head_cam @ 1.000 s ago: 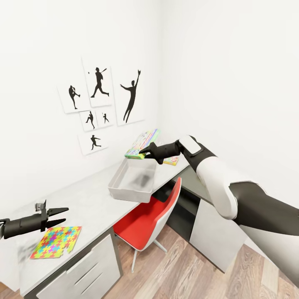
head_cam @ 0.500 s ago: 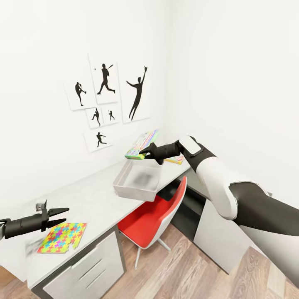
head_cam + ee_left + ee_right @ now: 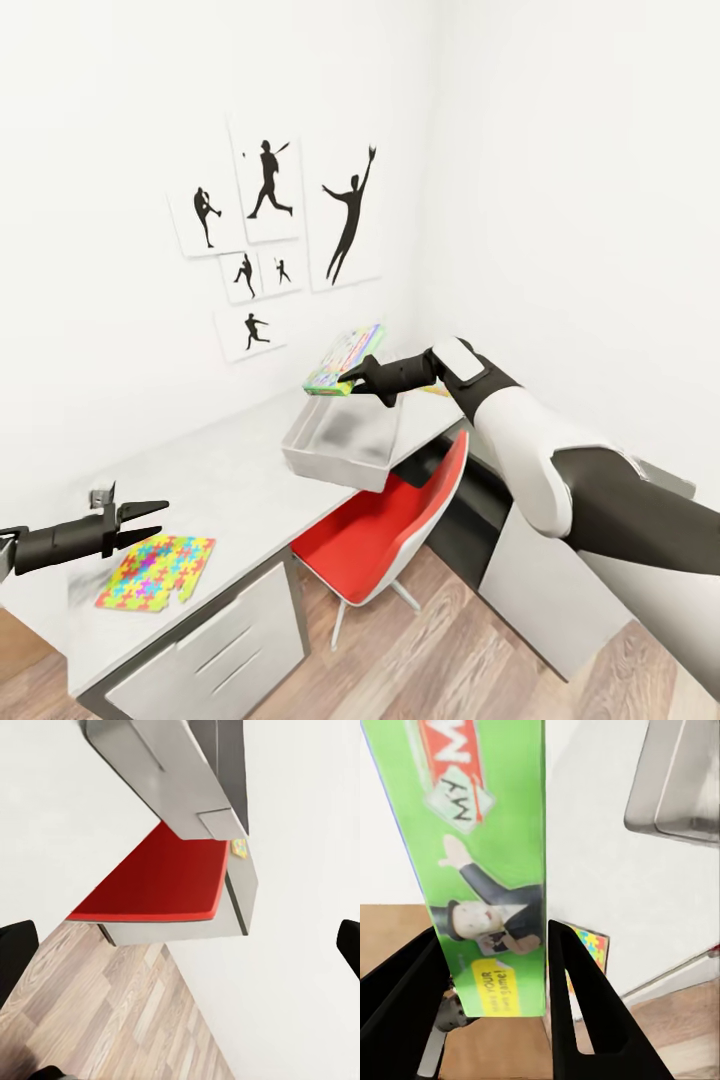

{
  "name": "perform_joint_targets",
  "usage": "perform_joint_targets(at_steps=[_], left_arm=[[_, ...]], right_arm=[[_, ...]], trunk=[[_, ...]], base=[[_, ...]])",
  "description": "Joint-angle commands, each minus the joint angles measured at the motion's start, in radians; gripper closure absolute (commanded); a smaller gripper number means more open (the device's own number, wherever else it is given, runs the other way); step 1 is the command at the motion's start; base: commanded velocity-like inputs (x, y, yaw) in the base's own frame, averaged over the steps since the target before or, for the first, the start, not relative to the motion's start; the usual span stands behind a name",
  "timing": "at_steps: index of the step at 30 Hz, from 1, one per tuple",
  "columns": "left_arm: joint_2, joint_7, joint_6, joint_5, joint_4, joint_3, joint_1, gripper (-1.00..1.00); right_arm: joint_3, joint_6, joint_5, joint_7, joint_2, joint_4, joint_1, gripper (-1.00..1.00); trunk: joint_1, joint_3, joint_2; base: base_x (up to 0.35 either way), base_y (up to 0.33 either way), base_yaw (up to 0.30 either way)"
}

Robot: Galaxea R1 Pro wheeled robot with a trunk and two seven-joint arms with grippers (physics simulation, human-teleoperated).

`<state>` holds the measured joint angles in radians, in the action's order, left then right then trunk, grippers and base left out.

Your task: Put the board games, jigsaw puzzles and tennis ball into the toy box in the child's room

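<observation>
Right hand (image 3: pixel 347 377): clamped on a green board game (image 3: pixel 344 360), one finger (image 3: pixel 577 1005) on each face of the flat box, holding it in the air over the far rim of the toy box (image 3: pixel 345 440).
Left hand (image 3: pixel 143 521): fingers apart, holding nothing, hovering just above the jigsaw puzzle (image 3: pixel 157 572).
Jigsaw puzzle: flat on the near left part of the counter (image 3: pixel 220 480), close to its front edge.
Toy box: on the counter near the room's corner.
Red chair (image 3: pixel 385 530): pushed under the counter below the toy box.
Wall (image 3: pixel 120 120): black sports silhouette pictures (image 3: pixel 275 235) above the counter.
</observation>
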<state>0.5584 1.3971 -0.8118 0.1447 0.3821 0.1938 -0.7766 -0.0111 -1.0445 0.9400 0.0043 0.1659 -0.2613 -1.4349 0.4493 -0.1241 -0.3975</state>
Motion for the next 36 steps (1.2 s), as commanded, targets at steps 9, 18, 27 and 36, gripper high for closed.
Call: perform_joint_targets(at_steps=[9, 18, 27, 36], left_arm=[[0.0, 0.003, -0.01, 0.0, 0.0, 0.001, -0.001, -1.0], [0.0, 0.006, -0.01, 0.001, 0.001, 0.001, -0.001, -1.0], [0.0, 0.005, -0.01, 0.0, 0.001, 0.001, 0.0, -1.0], [-0.002, 0.003, -0.009, 0.0, 0.001, 0.001, 0.0, -1.0]], right_arm=[[0.0, -0.003, 0.009, -0.001, -0.057, -0.001, 0.023, 1.0], [-0.01, -0.003, 0.0, -0.007, -0.095, 0.01, 0.025, 1.0], [-0.164, -0.003, 0.001, 0.003, -0.1, 0.005, 0.025, 1.0], [-0.191, -0.003, 0.002, 0.005, -0.101, 0.003, 0.025, 1.0]], trunk=[[0.001, -0.007, -0.002], [0.001, -0.007, -0.002], [0.001, -0.007, -0.002], [0.001, -0.007, -0.002]], base=[[0.023, -0.178, 0.047], [0.001, -0.029, 0.001], [0.068, -0.001, 0.0], [0.018, -0.001, 0.0]])
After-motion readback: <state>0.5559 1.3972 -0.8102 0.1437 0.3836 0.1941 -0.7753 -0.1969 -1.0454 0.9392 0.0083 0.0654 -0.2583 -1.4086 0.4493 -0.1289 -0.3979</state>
